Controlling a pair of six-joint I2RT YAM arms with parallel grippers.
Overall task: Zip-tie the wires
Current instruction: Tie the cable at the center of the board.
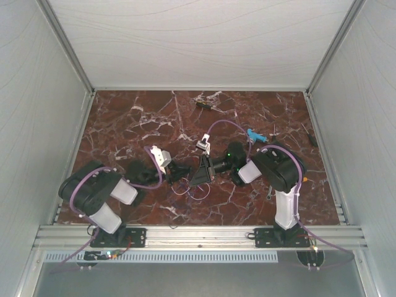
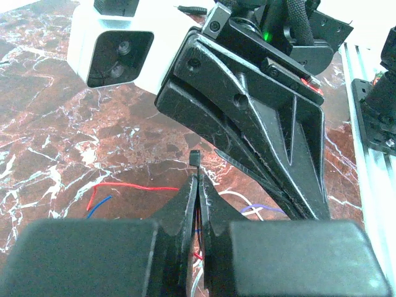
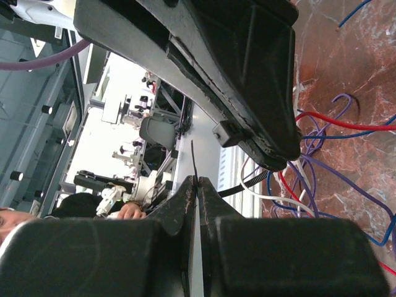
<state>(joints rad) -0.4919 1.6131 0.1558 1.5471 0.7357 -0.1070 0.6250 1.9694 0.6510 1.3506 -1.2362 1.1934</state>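
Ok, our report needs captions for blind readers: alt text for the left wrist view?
Left gripper shut on a thin black zip tie, the right gripper close ahead of it; thin wires lie on the marble table.

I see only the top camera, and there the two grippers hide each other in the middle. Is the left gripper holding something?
Observer: Yes. In its wrist view the left gripper is shut on a thin black strip.
Operator: And the right one?
Observer: The right gripper is shut too, and a ribbed zip tie comes out beside its fingers.
Operator: Where are the wires?
Observer: The wires, red, blue, white and purple, lie loose on the table under the grippers.
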